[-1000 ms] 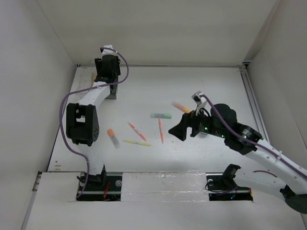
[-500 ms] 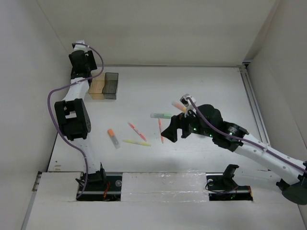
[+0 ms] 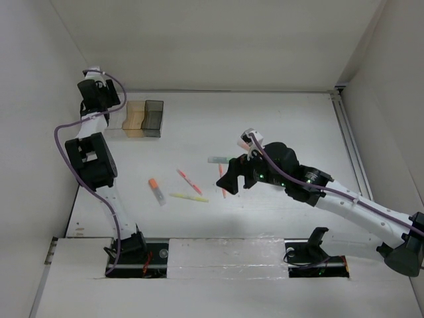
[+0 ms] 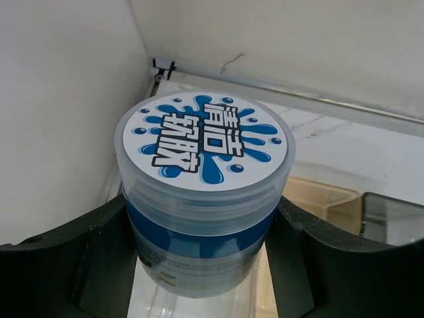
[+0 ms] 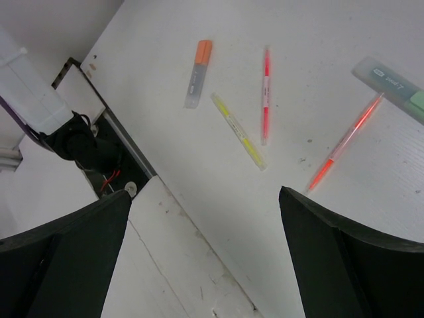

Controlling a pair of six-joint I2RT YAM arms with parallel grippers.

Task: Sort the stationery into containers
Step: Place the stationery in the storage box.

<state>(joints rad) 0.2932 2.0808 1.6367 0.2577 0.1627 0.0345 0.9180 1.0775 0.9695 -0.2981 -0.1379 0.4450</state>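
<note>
My left gripper (image 4: 202, 222) is shut on a round blue-and-white jar (image 4: 205, 142) and holds it over the clear bin (image 4: 199, 298) at the left end of the containers. In the top view that gripper (image 3: 93, 99) sits at the table's back left corner, beside the amber bin (image 3: 136, 117) and the dark grey bin (image 3: 154, 117). My right gripper (image 3: 230, 183) hangs open and empty above the scattered pens. Below it lie an orange-capped marker (image 5: 197, 63), a red pen (image 5: 265, 93), a yellow highlighter (image 5: 238, 129), an orange-red pen (image 5: 344, 142) and a green highlighter (image 5: 391, 83).
The left wall (image 3: 40, 132) stands close beside the left gripper. A metal rail (image 4: 285, 86) runs along the table's back edge. The left arm's base (image 5: 86, 149) and the raised front ledge (image 3: 218, 255) lie near the pens.
The left arm has swung left along the back edge with the jar, uncovering the bins. The right gripper has moved left, closer to the pens, still open.
</note>
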